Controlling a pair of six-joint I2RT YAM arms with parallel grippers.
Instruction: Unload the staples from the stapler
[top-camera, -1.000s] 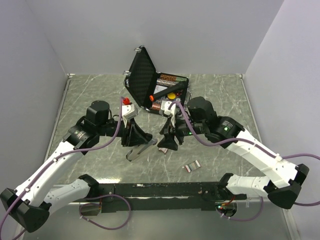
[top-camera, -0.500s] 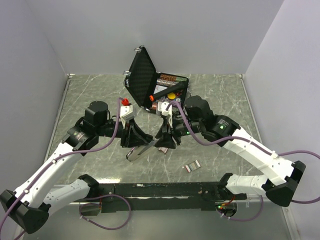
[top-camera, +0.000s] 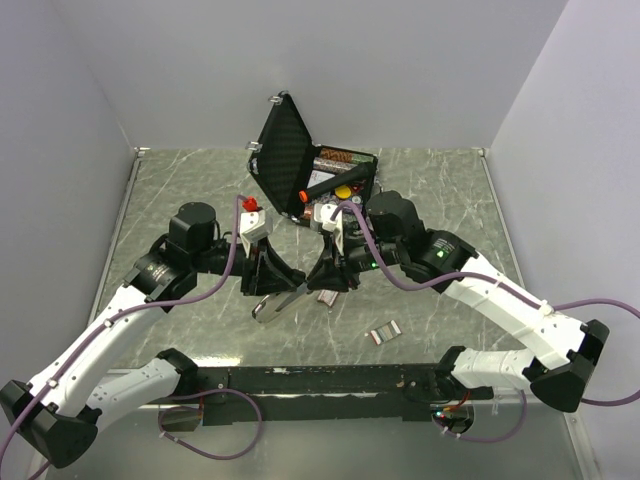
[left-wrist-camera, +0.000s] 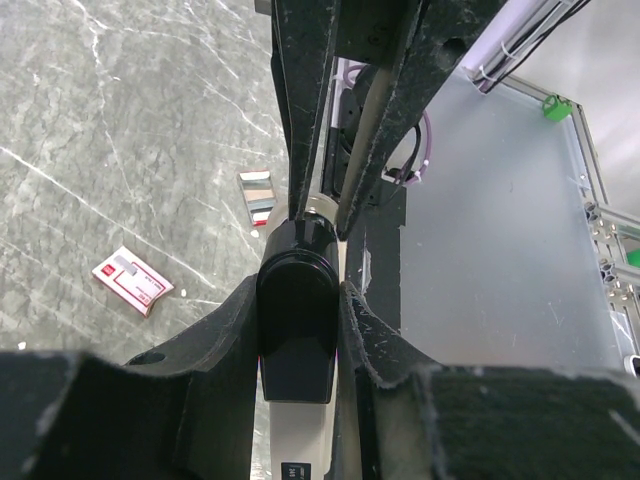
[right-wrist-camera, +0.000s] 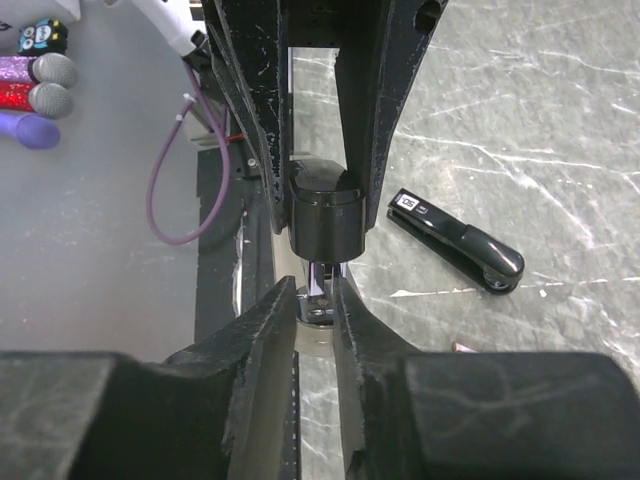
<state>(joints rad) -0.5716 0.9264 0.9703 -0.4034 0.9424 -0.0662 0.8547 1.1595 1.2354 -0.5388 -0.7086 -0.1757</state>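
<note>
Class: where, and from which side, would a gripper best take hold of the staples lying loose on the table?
Probably from straight above, fingers closing across the long edges at mid-length. The staples lie flat on the table, several short strips side by side, with bare marble all around and neither arm over them. A sideways approach would likely just push them along.

This is a robotics lab test cell. Plain pale walls box in a marble-patterned table on three sides of the left gripper and right gripper. Behind them run purple cables, a black mounting rail and aluminium framing.
</note>
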